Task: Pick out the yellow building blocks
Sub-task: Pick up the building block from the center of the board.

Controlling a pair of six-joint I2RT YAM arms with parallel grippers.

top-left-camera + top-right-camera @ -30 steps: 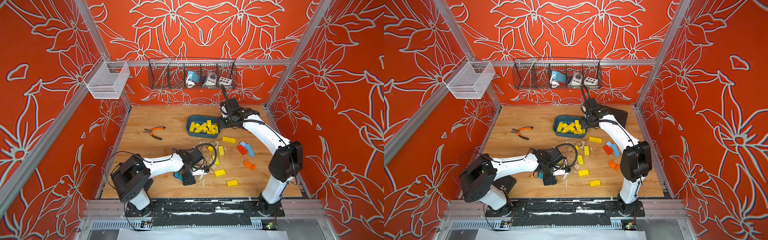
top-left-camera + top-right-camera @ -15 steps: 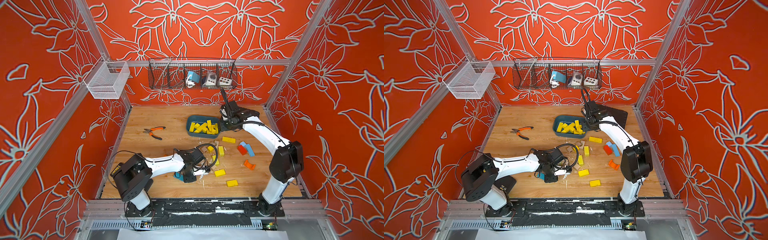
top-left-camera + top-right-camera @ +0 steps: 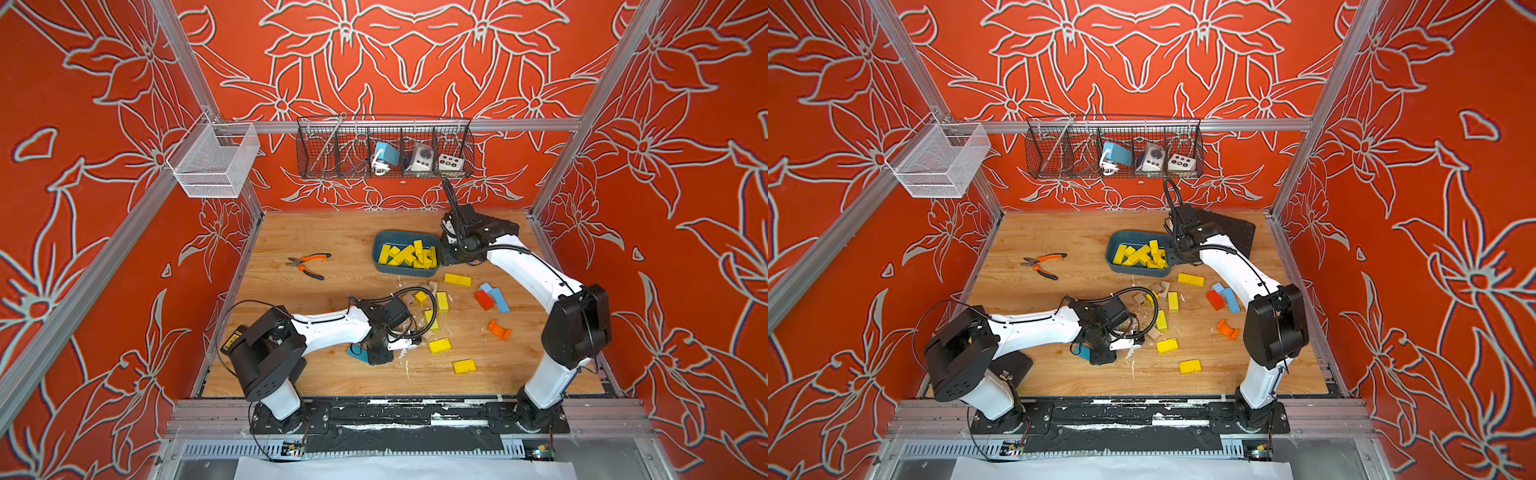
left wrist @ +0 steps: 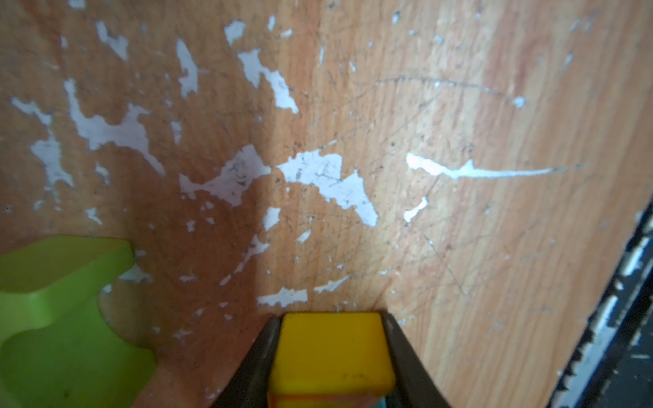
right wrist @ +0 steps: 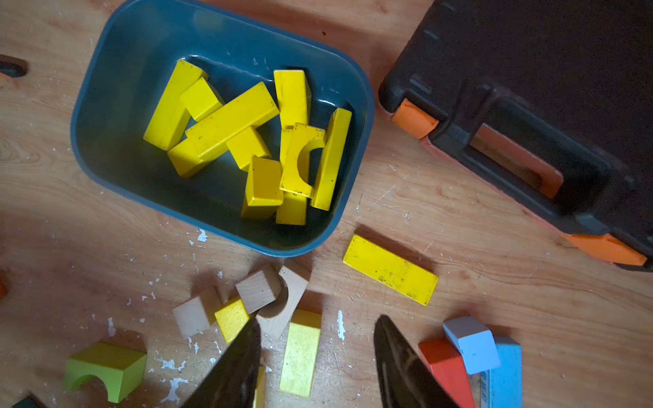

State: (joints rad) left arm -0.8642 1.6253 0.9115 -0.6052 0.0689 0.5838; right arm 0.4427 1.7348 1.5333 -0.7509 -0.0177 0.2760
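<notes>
Well apart from the bin (image 5: 106, 106), left claw (image 4: 331, 318) pinches one yellow block (image 4: 332, 353) close to the table (image 4: 459, 176) | advice: lift straight, hold firm, do not touch lime arch (image 4: 63, 300) beside | right claw (image 5: 317, 321) spread, empty, near the bin | yellow building blocks (image 5: 233, 120): bright, scuffed; many inside the bin, several loose beside it.

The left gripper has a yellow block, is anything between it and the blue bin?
Only low clutter: tan blocks and loose yellow blocks lie between the left gripper, shut on its yellow block, and the bin. Carried above them the way looks clear, though the right gripper sits open beside the bin.
</notes>
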